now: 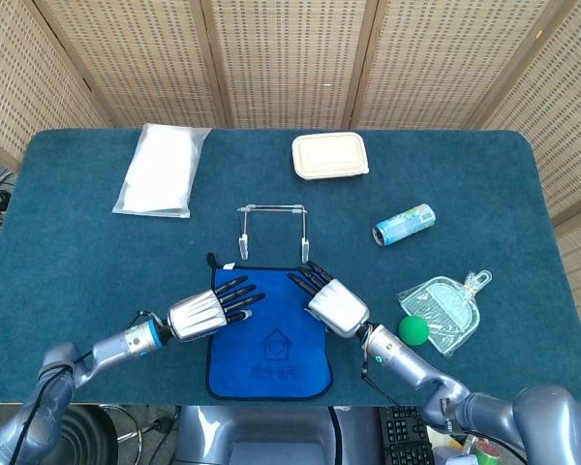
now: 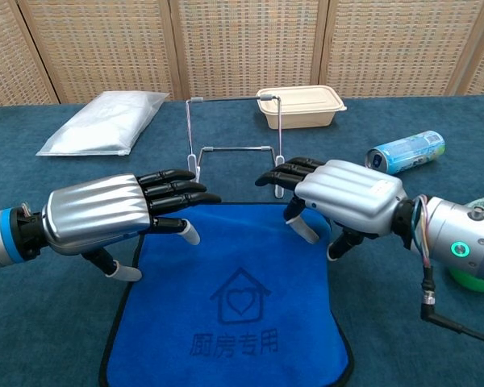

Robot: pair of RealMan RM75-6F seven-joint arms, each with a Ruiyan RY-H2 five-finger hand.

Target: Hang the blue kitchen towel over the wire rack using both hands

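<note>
Left hand hovers palm-down over the towel's left far corner, fingers stretched forward and apart, holding nothing; right hand same pose over the right far corner, other fingers extended, the towel's right edge pinched between thumb and index finger; from the chest view the left hand sits just above the cloth, contact not clear; blue towel lies flat on the table at the near edge, house print and lettering facing up, small loop at its far left corner; wire rack stands upright just beyond the towel's far edge, between the two sets of fingertips, bare; further out, white bag at far left; beige lidded box behind the rack; small can on its side to the right; green ball touching a clear dustpan-shaped packet near the right arm.
</note>
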